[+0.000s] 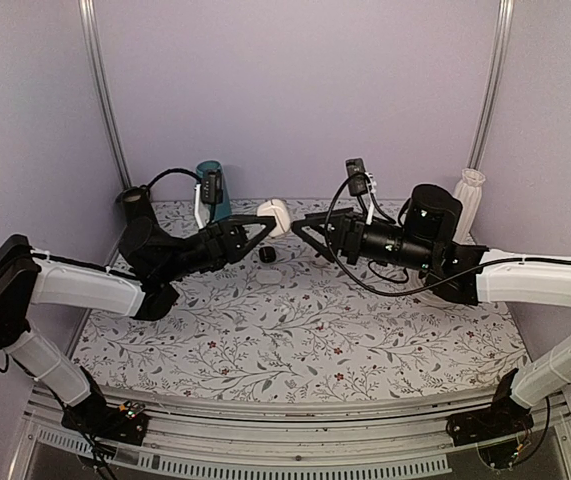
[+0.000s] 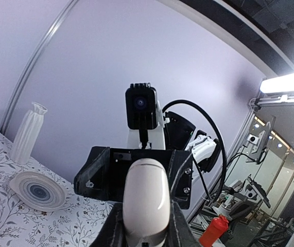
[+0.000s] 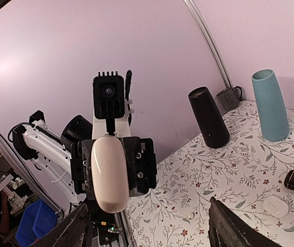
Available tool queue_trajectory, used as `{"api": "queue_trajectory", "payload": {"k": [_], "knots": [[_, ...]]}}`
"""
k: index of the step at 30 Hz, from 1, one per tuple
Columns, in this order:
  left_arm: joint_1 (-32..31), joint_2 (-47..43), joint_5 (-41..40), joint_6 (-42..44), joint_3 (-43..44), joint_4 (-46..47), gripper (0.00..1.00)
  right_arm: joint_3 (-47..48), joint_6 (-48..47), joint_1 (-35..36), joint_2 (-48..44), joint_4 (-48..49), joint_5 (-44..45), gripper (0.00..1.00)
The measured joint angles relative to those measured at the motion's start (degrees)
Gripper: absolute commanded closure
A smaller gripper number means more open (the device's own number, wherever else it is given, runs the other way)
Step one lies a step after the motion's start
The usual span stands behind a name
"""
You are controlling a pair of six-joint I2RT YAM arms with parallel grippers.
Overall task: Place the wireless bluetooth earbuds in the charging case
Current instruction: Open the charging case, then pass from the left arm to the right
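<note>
Above the flowered tablecloth, the left gripper clamps its fingers on the white charging case, held in mid-air. The right gripper faces it, fingers spread apart.

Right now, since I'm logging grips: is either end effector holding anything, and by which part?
The left end effector clamps the charging case by its sides, one rounded end protruding. The right end effector is open, empty.

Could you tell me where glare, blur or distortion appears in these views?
Top view: the wall rails bow. Left wrist view: the strip light blows out; the case shows a soft sheen. Right wrist view: the near fingers look dark, blurred.
</note>
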Motion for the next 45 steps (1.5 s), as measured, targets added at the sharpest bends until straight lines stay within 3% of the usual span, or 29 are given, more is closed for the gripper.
{"api": "queue_trajectory", "payload": {"k": [32,35,41,45], "knots": [[-2.1,0.1,-1.3,1.2,1.9,-3.3,1.00,-1.3,5.7,-1.1,-0.4,1.5,6.8,0.23],[-2.1,0.0,-2.2,1.7,1.9,-3.8,1.00,-1.2,5.7,-0.7,-0.4,1.5,5.8,0.28],[-2.1,0.0,-3.1,2.4,1.9,-4.4,1.00,-1.2,7.4,-0.3,0.6,2.8,3.4,0.49],[-2.1,0.0,-3.2,2.6,1.9,-4.5,1.00,-1.1,8.7,-0.3,1.8,3.8,2.1,0.58]]}}
